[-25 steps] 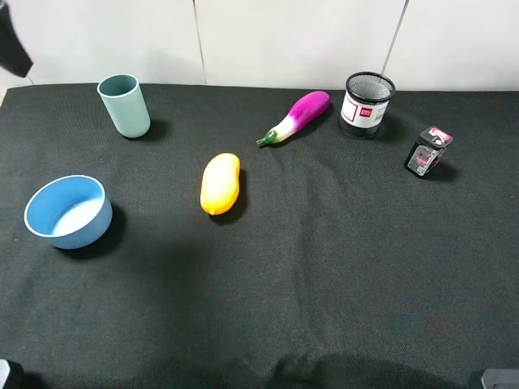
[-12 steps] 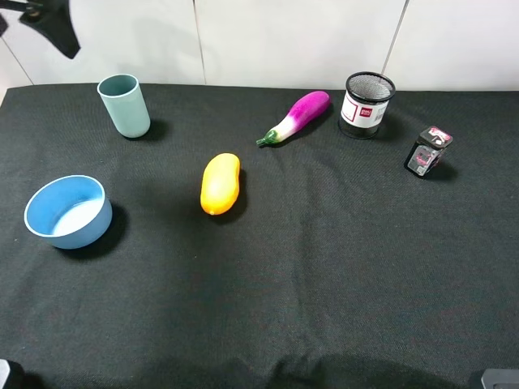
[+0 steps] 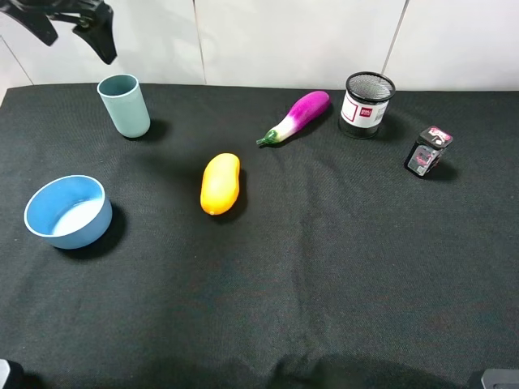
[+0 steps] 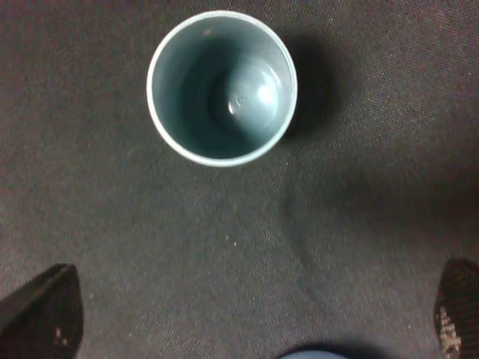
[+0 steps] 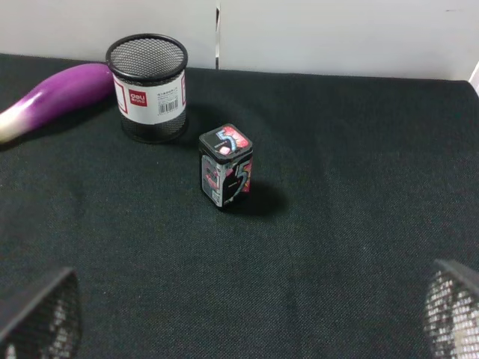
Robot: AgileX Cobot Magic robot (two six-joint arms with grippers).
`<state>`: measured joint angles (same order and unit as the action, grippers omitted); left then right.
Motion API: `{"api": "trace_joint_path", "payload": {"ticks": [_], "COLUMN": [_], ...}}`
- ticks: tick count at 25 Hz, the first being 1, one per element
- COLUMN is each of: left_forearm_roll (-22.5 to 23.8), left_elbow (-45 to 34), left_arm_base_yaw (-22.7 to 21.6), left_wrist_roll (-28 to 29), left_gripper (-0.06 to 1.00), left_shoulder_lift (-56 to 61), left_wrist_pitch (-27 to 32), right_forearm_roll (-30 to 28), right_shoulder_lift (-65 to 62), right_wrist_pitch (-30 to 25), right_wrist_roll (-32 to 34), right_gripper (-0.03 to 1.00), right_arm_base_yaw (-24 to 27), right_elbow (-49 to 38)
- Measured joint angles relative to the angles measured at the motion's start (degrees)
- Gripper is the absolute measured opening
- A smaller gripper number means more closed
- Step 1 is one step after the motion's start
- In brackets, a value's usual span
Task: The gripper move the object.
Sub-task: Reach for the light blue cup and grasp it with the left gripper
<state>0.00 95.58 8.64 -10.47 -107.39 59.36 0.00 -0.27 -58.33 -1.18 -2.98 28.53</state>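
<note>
The high camera looks steeply down on the whole table (image 3: 324,267). The left wrist camera faces straight down, close over the cup (image 4: 221,87), ahead of its jaws. The right wrist camera looks low across the table; pot (image 5: 147,86) and tin (image 5: 226,176) stand beyond its jaws. The high view shares all three.

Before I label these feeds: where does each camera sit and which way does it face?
Exterior high: up high, looking down on the table; left claw top-left.
Left wrist: straight down into the teal cup, between open claw fingers.
Right wrist: low, across toward the mesh pot; right claw open.
Exterior and left wrist share that cup.
</note>
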Motion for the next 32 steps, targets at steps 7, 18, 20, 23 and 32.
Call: {"api": "trace_joint_path", "payload": {"ticks": [7, 18, 20, 23, 32], "left_forearm_roll": [-0.92, -0.99, -0.99, -1.05, -1.16], "left_elbow": [4.41, 8.55, 8.55, 8.72, 8.98], "left_arm_base_yaw": [1.25, 3.07, 3.31, 3.43, 3.43], "left_wrist_roll": [-1.87, -2.4, -2.53, -2.72, -3.99], "left_gripper": [0.99, 0.99, 0.99, 0.99, 0.99], "left_shoulder_lift": [-7.12, -15.37, -16.46, -17.86, -21.6], "left_wrist_pitch": [-0.1, -2.44, -3.2, -3.83, -6.55], "right_forearm_roll": [0.0, 0.0, 0.0, 0.0, 0.0], "right_shoulder_lift": [0.0, 0.0, 0.0, 0.0, 0.0], "right_wrist_pitch": [0.0, 0.0, 0.0, 0.0, 0.0], "right_wrist_roll": [0.0, 0.0, 0.0, 0.0, 0.0], "right_gripper": [0.69, 0.69, 0.69, 0.69, 0.69], "right_arm_base_yaw": [0.0, 0.0, 0.0, 0.0, 0.0], "right_elbow": [0.0, 0.0, 0.0, 0.0, 0.0]}}
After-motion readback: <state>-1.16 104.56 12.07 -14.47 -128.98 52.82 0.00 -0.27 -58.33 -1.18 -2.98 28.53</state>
